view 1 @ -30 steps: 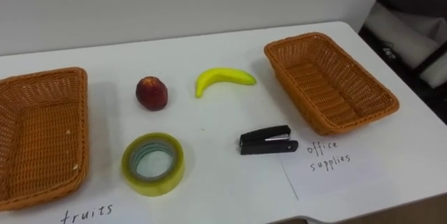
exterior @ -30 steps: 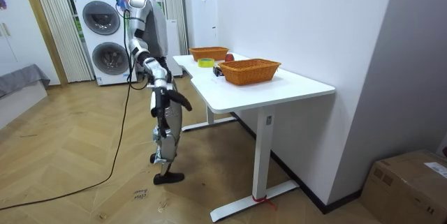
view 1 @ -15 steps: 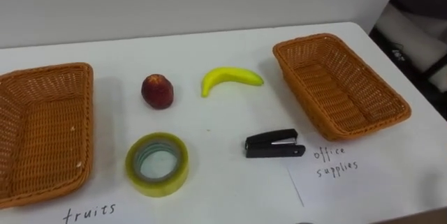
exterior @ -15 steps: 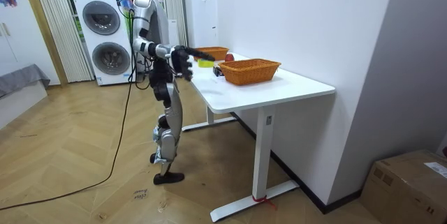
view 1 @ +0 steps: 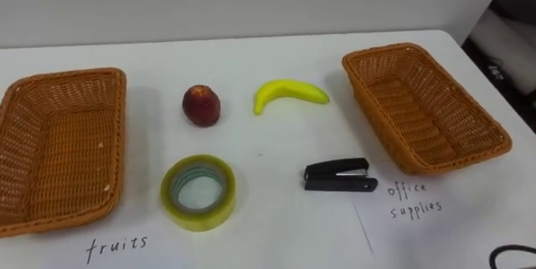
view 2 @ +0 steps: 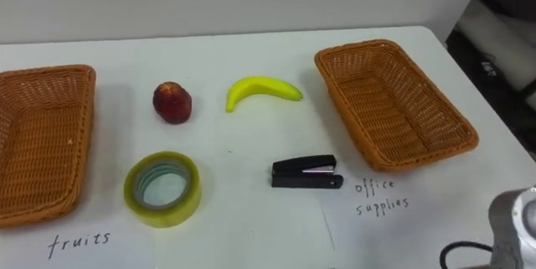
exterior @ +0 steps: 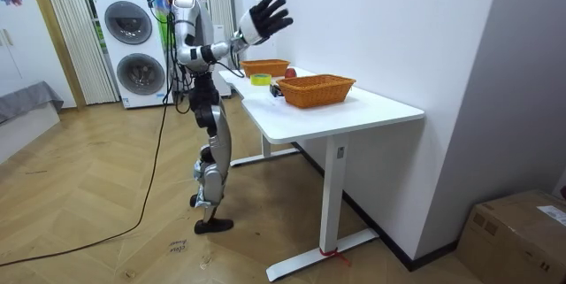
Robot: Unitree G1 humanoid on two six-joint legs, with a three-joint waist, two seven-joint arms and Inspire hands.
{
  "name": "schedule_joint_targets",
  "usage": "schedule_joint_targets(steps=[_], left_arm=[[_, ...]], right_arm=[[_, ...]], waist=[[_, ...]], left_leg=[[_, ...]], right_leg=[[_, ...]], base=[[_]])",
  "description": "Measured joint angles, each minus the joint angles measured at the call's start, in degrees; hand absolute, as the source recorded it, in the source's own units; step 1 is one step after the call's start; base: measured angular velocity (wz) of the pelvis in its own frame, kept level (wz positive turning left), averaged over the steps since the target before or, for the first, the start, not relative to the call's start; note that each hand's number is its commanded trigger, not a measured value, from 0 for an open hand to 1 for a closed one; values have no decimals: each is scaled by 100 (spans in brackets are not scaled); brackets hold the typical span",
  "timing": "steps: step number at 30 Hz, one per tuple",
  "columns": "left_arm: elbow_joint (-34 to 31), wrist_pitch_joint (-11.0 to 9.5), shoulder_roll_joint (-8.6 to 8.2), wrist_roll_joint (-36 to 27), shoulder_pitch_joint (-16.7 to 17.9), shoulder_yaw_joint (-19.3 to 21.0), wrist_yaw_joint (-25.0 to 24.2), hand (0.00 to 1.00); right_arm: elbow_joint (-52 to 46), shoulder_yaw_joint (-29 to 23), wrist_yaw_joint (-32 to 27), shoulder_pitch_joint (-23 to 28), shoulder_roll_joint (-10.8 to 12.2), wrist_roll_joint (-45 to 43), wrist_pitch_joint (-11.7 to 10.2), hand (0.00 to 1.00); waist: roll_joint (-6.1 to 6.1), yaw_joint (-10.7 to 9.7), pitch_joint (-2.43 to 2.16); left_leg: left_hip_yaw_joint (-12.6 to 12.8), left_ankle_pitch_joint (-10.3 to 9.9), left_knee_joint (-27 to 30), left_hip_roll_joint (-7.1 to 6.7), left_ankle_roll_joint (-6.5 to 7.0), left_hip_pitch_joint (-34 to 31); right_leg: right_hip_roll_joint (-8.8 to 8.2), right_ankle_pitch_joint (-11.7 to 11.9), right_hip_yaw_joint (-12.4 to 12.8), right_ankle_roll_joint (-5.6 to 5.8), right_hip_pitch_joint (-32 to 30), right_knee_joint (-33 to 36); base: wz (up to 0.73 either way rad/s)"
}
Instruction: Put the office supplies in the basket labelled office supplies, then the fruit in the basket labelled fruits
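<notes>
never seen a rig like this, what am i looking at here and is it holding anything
This is a humanoid robot on two legs, with two arms ending in fingered hands. The room view comes from a camera standing off in the room: the robot stands at the long side of a white table, its right hand raised, fingers spread, holding nothing. The two eye views come from a camera on its head, looking down at the table. On it lie a red fruit, a banana, a roll of tape and a black stapler, between a left basket and a right basket, both empty.
</notes>
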Motion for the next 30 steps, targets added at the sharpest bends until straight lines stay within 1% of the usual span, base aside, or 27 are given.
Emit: schedule_joint_targets(steps=[1, 3, 6, 10, 14, 17, 21, 23, 24, 25, 26, 30], left_arm=[[-26, 0, 1, 15, -8, -21, 0, 0], [10, -1, 11, 19, -23, -126, 4, 0], [28, 37, 15, 65, -30, -234, -28, 0], [27, 36, 16, 181, -31, -234, -207, 0], [5, 33, 16, 231, -45, -236, -269, 0], [-33, 31, 45, 336, -45, -228, -360, 0], [-74, 31, 89, 440, -39, -230, -503, 0], [-77, 32, 105, 442, -37, -231, -547, 0], [-87, 32, 109, 445, -35, -231, -580, 0], [-99, 32, 116, 452, -47, -231, -588, 0], [-101, 32, 124, 453, -50, -231, -589, 0], [-131, 44, 201, 453, -74, -231, -634, 0]], right_arm=[[-65, 131, 82, -10, -56, -45, -3, 0], [-85, 320, 237, -70, -153, -88, 6, 0], [-89, 565, 522, -308, -162, -414, 7, 0], [-95, 750, 1038, -584, -188, -747, 7, 0], [-96, 827, 1427, -610, -199, -920, 7, 0], [-119, 827, 1625, -613, -205, -943, 11, 0], [-203, 945, 1941, -612, -335, -1017, 14, 0], [-224, 1054, 2073, -612, -346, -1113, 14, 0], [-224, 1104, 2164, -609, -348, -1143, 15, 0], [-224, 1139, 2254, -609, -348, -1239, 18, 0], [-224, 1165, 2305, -609, -348, -1295, 20, 0], [-216, 1303, 2817, -609, -349, -1331, 68, 0]], waist=[[13, 63, 10], [4, 111, 2], [3, 100, 6], [-12, 146, 6], [-37, 186, -4], [-91, 232, -9], [-139, 260, -36], [-134, 268, -32], [-108, 264, -20], [-129, 256, -33], [-111, 257, -21], [-134, 266, -16]], left_leg=[[-26, 0, -1, 2, 0, -4], [-48, 0, -6, 6, 0, 1], [-120, 0, -9, 5, 0, 6], [-141, 3, -18, 14, 0, 3], [-143, 3, -29, 15, 0, 1], [-152, 4, -46, 18, 1, -31], [-155, 4, -45, 23, 1, -23], [-164, 4, -45, 36, 1, 11], [-177, 4, -45, 39, 0, 25], [-180, 5, -45, 39, 1, 18], [-180, 7, -45, 39, 4, 11], [-214, 10, -43, 37, 10, 25]], right_leg=[[1, 12, -31, 1, 27, -50], [-1, 33, -65, 3, 62, -58], [0, 43, -112, 5, 101, -64], [8, 45, -136, 4, 104, -72], [8, 46, -143, 2, 109, -81], [5, 50, -186, -3, 106, -83], [10, 58, -189, -6, 126, -100], [24, 103, -210, -7, 206, -200], [25, 133, -232, -7, 229, -268], [23, 146, -251, -4, 238, -281], [22, 150, -253, -4, 247, -281], [15, 159, -283, -2, 318, -290]], base=[[11], [8], [10], [3], [0], [0], [0], [2], [5], [5], [0], [3]])
